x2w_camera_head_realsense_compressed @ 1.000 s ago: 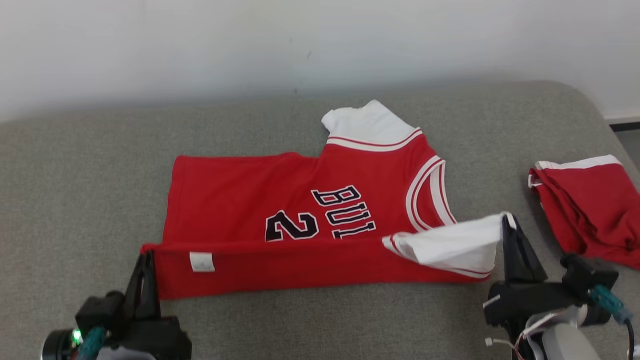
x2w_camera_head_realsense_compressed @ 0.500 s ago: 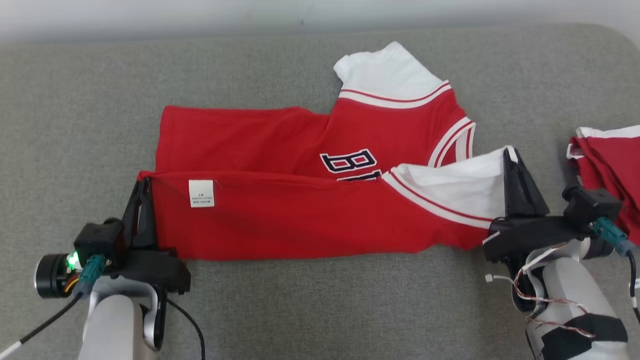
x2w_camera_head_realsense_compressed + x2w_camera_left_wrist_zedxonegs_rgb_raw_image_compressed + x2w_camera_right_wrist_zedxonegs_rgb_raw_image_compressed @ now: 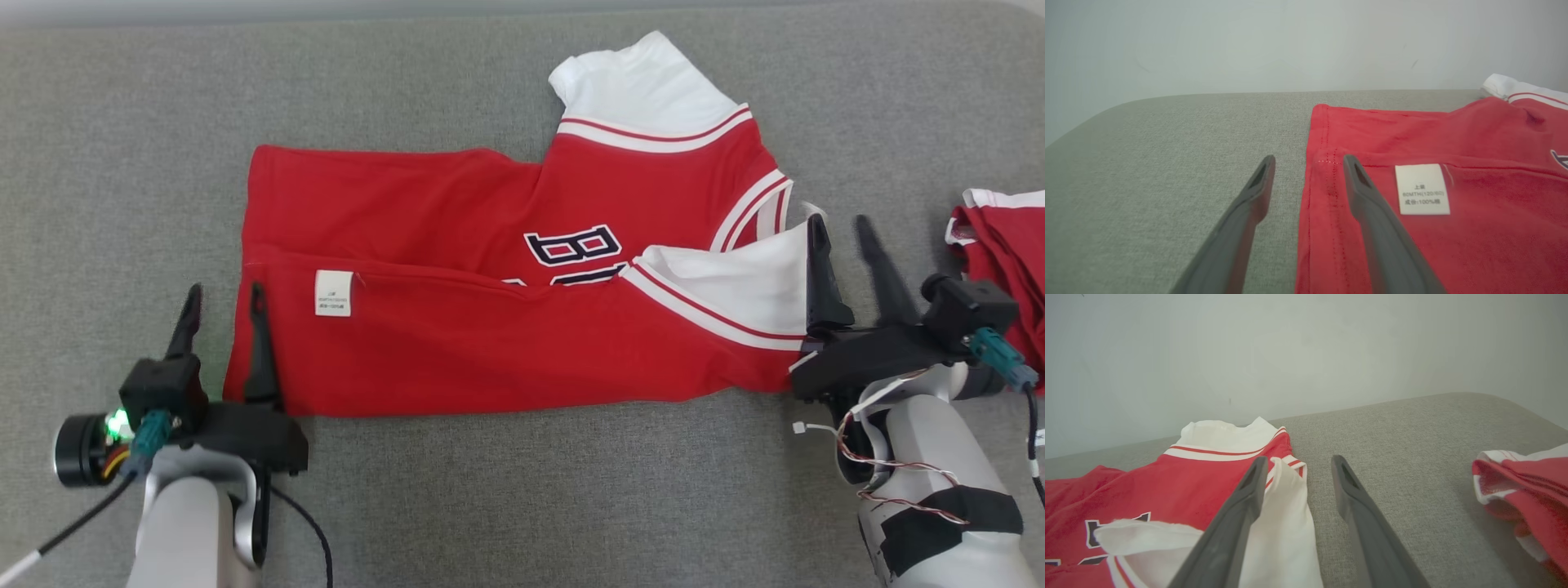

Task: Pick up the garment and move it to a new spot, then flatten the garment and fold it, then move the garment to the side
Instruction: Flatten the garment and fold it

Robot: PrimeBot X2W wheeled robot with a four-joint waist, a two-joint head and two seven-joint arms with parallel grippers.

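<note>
The garment (image 3: 457,343), a red jersey with white sleeves and dark lettering, lies on the grey cushion with its near long edge folded over, a white care label (image 3: 334,292) facing up. At its hem end my left gripper (image 3: 223,296) stands open, one finger over the red cloth (image 3: 1339,245) and the other on bare cushion. My right gripper (image 3: 842,230) is open at the sleeve end, its left finger lying on the white sleeve (image 3: 1286,522) and its right finger over the cushion. Neither gripper holds the cloth.
A second red and white garment (image 3: 1008,245) lies bunched at the cushion's right edge, close to my right wrist and also in the right wrist view (image 3: 1527,490). Bare grey cushion (image 3: 122,163) stretches to the left and in front. A pale wall (image 3: 1249,41) stands behind.
Both grippers carried the near edge over the jersey, laid it down and opened, letting go of the hem and sleeve. The head camera tilted down, so the whole picture shifted.
</note>
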